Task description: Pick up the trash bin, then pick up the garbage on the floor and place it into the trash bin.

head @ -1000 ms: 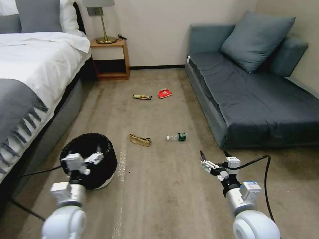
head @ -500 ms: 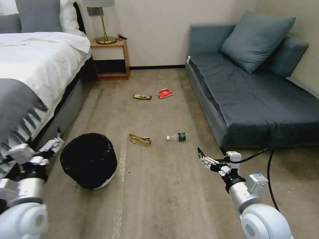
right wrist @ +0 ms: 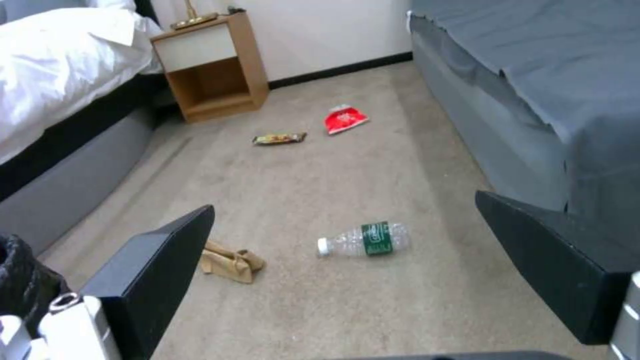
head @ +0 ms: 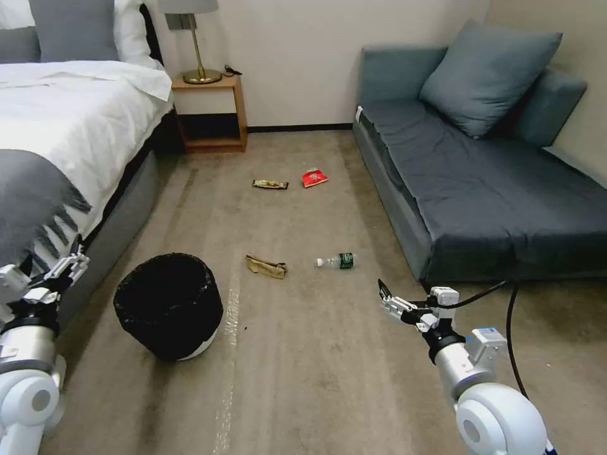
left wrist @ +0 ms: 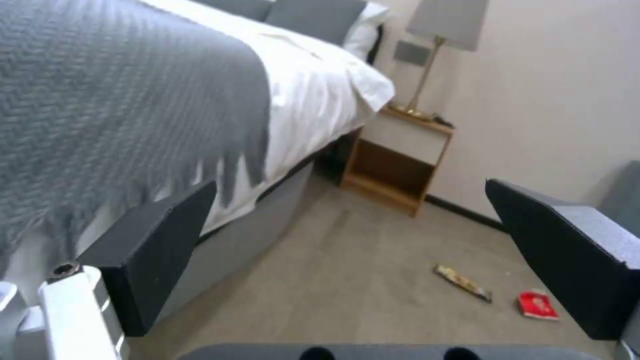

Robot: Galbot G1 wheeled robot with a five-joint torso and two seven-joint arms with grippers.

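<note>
Barely begun, judging by the layout: nothing lifted, nothing binned. Nearest on the left, the left gripper (head: pixel 60 268), raised beside the grey bed base (head: pixel 120 221), jaws spread wide and holding nothing, just left of the trash bin (head: pixel 168 306) without touching it. Nearest on the right, the right gripper (head: pixel 391 301), hanging above bare carpet (head: pixel 303 379), jaws likewise parted and empty, aimed toward the litter ahead. Between the arms and nearer the left one, the round black bin standing upright on the floor, lined with a crinkly black bag, not yet picked up; interior dark, no litter visible inside, though the bottom too shadowed to be sure. A little farther, in the middle of the floor, a crumpled tan paper bag (head: pixel 266 266), and to its right a clear bottle with green label (head: pixel 337 260) lying on its side, the two apart. Farther again, toward the wooden nightstand (head: pixel 210 112), a gold-brown bar wrapper (head: pixel 270 184) and, just right of it, a red snack packet (head: pixel 314 178). Still left, then: lifting the bin and gathering all four pieces into it.
</note>
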